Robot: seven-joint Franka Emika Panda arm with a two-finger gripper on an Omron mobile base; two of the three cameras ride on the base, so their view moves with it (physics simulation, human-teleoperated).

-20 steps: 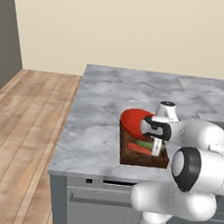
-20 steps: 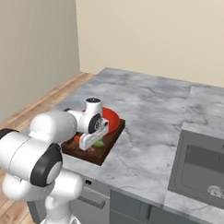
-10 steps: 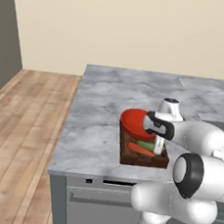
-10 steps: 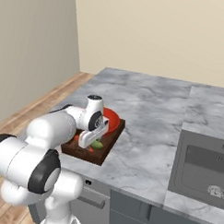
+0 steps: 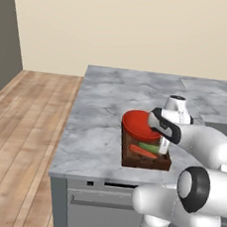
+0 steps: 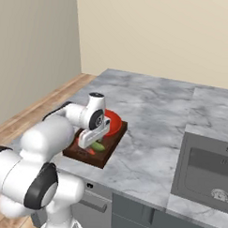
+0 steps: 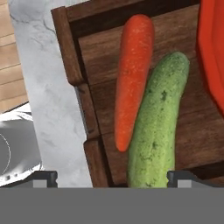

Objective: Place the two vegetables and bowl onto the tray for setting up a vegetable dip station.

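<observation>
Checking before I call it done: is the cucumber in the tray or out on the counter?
In. The cucumber lies flat on the tray floor beside the carrot, inside the raised wooden rim.

carrot [image 7: 131,78] touching cucumber [image 7: 158,122] | beside red bowl [image 7: 213,48] | on tray [image 7: 70,48]

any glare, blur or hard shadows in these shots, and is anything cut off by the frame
Hand view: sharp, flat light, no glare; the carrot and cucumber show crisp texture, the bowl is cropped at the right edge. Left base view: soft even light, the arm hides part of the tray. Right base view: the same even light, the sink cropped at the right.
</observation>
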